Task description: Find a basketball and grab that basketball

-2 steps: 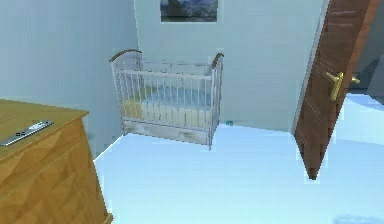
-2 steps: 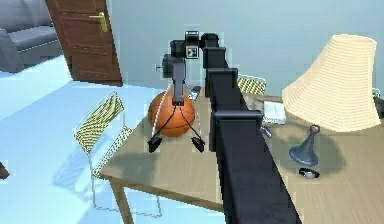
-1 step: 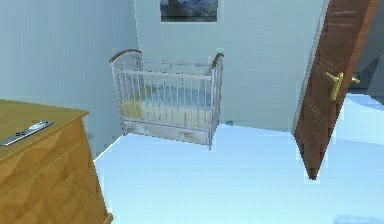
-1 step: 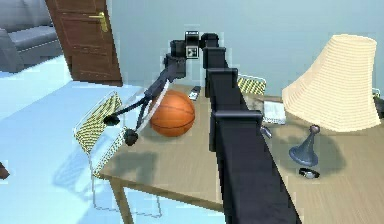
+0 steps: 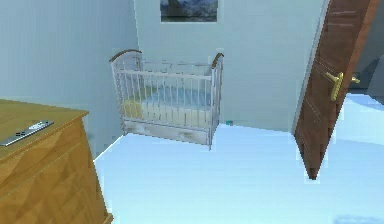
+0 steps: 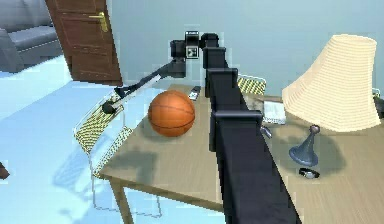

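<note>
In the forward view, far wall: white crib (image 5: 168, 100) with yellow and blue bedding, a dark picture (image 5: 190, 10) on the wall above it. A brown door (image 5: 330, 85) with a brass handle stands ajar at that view's right. A wooden dresser (image 5: 50, 165) sits bottom left, with a flat grey item (image 5: 28, 132) on its top. The floor is pale blue.

Arm side view, biggest first:
- The wooden surface (image 6: 160, 165) fills the lower half.
- The dark arm (image 6: 240, 150) runs up from the bottom edge across the surface.
- There is a brown door at top left and a grey sofa (image 6: 25, 42) at the left edge.
- A lamp (image 6: 330, 85) with a cream shade and grey base stands on the surface's right side.
- A wire-mesh chair (image 6: 100, 128) is at the surface's left edge.
- The basketball (image 6: 172, 113), orange, sits on the surface just left of the arm.
- The hand (image 6: 108, 104) reaches left and down from the arm's far end. Its fingertips are over the chair back, left of the ball and apart from it in the picture.
- Hand state: cannot tell whether it is open or closed. With the chair right behind the fingertips, cannot tell whether it grips anything.
- A flat pale stack (image 6: 272, 110) lies right of the arm, near the lamp.
</note>
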